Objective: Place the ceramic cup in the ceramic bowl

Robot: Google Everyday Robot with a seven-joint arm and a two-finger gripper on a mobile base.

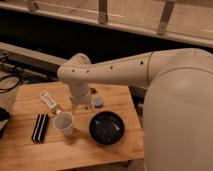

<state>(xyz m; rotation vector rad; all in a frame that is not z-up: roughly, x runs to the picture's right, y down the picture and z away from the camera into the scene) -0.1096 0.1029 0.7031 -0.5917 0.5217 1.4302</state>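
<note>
gripper (pixel 81 107) just behind tapered white cup (pixel 64 123), grip unclear; glossy black bowl (pixel 106 127) beside

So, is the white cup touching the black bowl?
Apart. The camera view shows bare table between the cup and the bowl. The tool hangs just behind the cup.

Claw (pixel 82 105) over wooden table (pixel 30 150), near ceramic cup (pixel 64 123) (ceramic bowl (pixel 106 128) just beside).

Perhaps an office or lab: the gripper (pixel 81 107) hangs over a wooden table (pixel 30 152); behind it, a glass railing (pixel 130 12); off to its side, cables (pixel 10 82).
</note>
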